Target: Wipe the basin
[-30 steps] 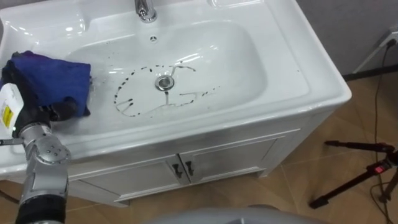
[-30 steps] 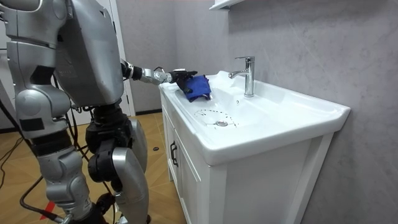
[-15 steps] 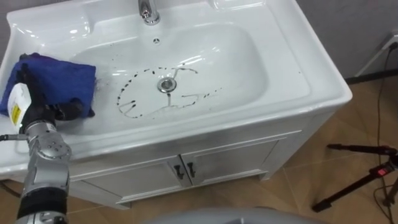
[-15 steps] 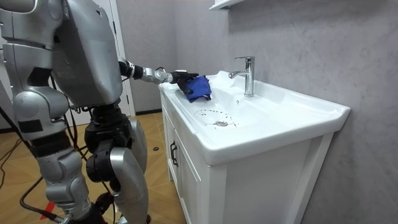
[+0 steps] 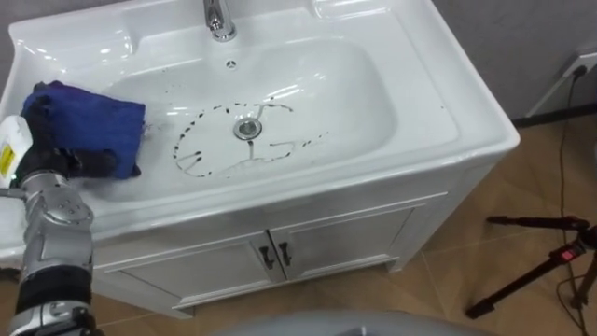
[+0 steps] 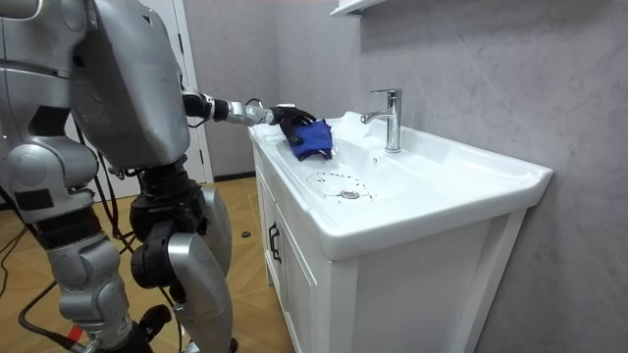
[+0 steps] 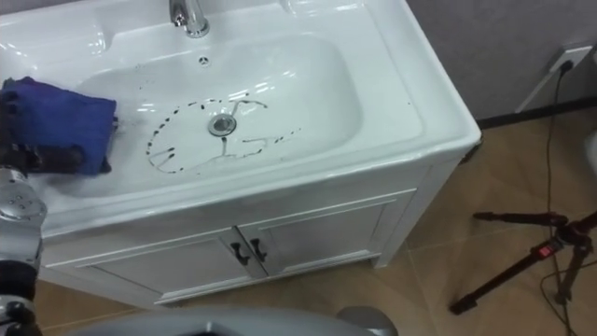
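Blue cloth (image 5: 89,121) bunched on the left slope of the basin (image 5: 373,103), the left hand (image 5: 65,164) just closing on it, likely readied for the dark marks (image 5: 201,154) ringing the drain (image 5: 247,129). Room view: arm reaching over the counter (image 6: 471,191), cloth at the robot's end of the bowl. Right eye view: marks unwiped, near the cloth but apart.

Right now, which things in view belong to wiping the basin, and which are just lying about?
Part of the job: basin; blue cloth, the left hand just closing on it; dark marks round the drain.
Just about: tap; cabinet doors; tripod; wall socket.
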`<state>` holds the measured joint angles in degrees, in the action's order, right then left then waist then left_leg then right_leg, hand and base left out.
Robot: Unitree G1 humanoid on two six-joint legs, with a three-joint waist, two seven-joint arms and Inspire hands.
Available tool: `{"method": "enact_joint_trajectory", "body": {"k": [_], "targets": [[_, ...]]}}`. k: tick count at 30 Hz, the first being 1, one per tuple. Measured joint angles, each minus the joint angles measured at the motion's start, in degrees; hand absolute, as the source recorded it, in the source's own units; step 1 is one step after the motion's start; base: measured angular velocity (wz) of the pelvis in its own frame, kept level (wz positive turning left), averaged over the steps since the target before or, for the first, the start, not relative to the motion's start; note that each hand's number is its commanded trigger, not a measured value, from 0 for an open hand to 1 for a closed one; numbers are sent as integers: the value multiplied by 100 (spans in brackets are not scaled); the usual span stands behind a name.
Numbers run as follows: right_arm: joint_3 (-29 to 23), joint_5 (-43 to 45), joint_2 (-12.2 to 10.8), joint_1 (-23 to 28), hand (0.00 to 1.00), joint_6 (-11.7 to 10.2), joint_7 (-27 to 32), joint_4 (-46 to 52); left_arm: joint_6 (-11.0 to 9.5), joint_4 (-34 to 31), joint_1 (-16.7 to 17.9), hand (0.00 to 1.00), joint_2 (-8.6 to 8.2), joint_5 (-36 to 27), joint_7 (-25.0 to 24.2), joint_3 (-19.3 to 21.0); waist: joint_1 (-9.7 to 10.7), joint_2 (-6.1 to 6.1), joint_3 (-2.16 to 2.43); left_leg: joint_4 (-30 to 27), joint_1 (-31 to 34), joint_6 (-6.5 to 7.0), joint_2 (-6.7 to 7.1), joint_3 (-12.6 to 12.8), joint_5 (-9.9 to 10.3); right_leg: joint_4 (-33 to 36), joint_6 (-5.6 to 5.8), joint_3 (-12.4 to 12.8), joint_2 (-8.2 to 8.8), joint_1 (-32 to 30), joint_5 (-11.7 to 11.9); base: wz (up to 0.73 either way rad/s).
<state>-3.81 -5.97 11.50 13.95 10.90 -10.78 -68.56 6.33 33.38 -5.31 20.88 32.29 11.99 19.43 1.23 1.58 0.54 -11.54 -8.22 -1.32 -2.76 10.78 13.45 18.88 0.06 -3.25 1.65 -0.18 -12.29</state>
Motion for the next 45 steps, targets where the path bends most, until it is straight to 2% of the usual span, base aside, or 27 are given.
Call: {"method": "enact_joint_trajectory", "body": {"k": [5,9,14,20,24,35,40,45], "targets": [[-48,75,21,-16,0,172,108,1,133,390,-196,100,287,313,-154,-169,35,44,-6,34,-65,-1,3,15,1,-10,2,2,1,55,4,-1],[-234,191,59,-51,0,178,329,-2,253,828,-398,100,370,629,-314,-158,66,170,-5,94,-129,0,8,101,0,7,7,15,11,92,1,-10],[-258,207,63,-90,0,177,455,-4,279,960,-429,100,470,688,-522,-157,145,185,-4,57,-144,1,18,122,-1,66,13,16,28,94,-40,0],[-308,172,67,-85,0,176,474,-33,282,1091,-510,100,468,850,-613,-161,146,168,-4,14,-178,1,22,148,-2,96,16,49,35,77,-53,-2],[-304,115,78,8,0,255,561,-27,285,1142,-488,100,452,833,-581,-154,144,158,1,47,-288,1,44,191,-1,127,41,147,25,137,-97,-5],[-302,204,196,-140,0,272,441,-22,350,1034,-485,100,369,847,-336,-167,174,171,1,79,-186,6,29,207,6,208,12,104,25,-11,-85,0],[-289,167,196,-181,0,64,435,-4,468,536,-341,100,224,1234,-339,-278,175,162,2,16,-133,6,31,135,6,182,18,74,34,1,-88,7],[-184,163,174,-244,0,-155,383,-9,540,249,-322,100,129,1950,-373,-697,297,127,-21,27,-115,7,32,-15,6,68,25,-149,79,111,-88,19]]}}
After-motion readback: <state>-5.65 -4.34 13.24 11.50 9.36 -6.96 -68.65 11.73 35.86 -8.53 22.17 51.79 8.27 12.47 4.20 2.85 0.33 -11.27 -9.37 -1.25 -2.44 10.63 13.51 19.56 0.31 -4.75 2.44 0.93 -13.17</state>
